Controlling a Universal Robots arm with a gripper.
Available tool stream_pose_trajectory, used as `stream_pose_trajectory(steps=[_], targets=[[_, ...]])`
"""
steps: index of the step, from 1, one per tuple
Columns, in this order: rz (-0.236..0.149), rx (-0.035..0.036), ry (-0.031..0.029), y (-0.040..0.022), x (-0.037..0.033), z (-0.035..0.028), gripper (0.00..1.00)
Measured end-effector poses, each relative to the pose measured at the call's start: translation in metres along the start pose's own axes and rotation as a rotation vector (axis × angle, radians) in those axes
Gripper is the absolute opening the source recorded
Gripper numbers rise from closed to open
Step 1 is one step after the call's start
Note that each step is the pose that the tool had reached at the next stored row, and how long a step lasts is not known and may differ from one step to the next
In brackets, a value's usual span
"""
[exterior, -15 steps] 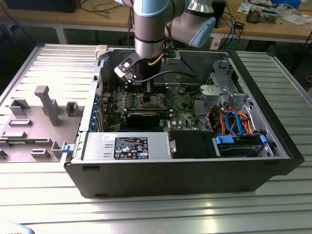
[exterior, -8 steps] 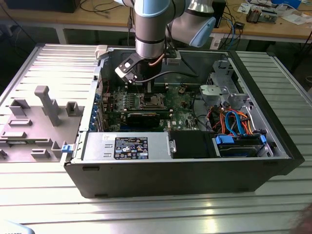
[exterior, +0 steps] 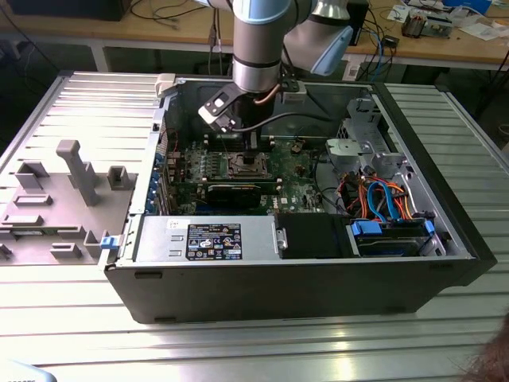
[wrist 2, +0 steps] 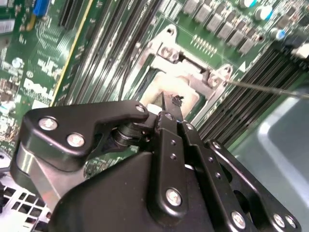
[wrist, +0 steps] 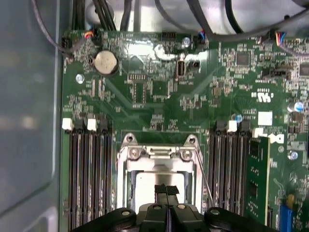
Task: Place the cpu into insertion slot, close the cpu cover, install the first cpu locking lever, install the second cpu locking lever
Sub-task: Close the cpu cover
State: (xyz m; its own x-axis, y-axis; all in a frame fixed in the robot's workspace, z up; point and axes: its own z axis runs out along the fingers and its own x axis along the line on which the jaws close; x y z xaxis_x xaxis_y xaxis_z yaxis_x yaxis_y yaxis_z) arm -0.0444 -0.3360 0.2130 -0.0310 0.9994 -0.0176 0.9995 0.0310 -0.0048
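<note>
My gripper (wrist: 166, 189) hangs just above the cpu socket on the green motherboard (exterior: 298, 171), and its two black fingers (wrist 2: 170, 116) are pressed together with nothing seen between them. The cpu (wrist: 145, 186), a dull silver-grey square, lies in the socket under the fingertips. The cpu cover (wrist: 159, 153), a silver frame plate, appears to lie flat around it. A thin wire locking lever (wrist: 204, 182) slants up and away from one side of the socket, and in the second wrist view the lever (wrist 2: 270, 89) reaches out over the memory slots.
The motherboard sits inside an open black computer case (exterior: 286, 286) on a ribbed metal table. A long black expansion card (exterior: 238, 189) lies close to the socket. Memory slots (wrist: 87, 179) flank it on both sides. Cables (exterior: 382, 195) and a drive bay fill the exterior view's right.
</note>
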Motion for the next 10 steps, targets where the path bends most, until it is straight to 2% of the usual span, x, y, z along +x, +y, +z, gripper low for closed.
stream_pose_trajectory(steps=[5,7,10], targets=[[0.000,0.0039,0.0002,0.0083,-0.0003,-0.0023,0.11],[0.000,0.0041,0.0003,0.0094,-0.0004,-0.0041,0.11],[0.000,0.0041,0.0002,0.0102,-0.0006,-0.0163,0.11]])
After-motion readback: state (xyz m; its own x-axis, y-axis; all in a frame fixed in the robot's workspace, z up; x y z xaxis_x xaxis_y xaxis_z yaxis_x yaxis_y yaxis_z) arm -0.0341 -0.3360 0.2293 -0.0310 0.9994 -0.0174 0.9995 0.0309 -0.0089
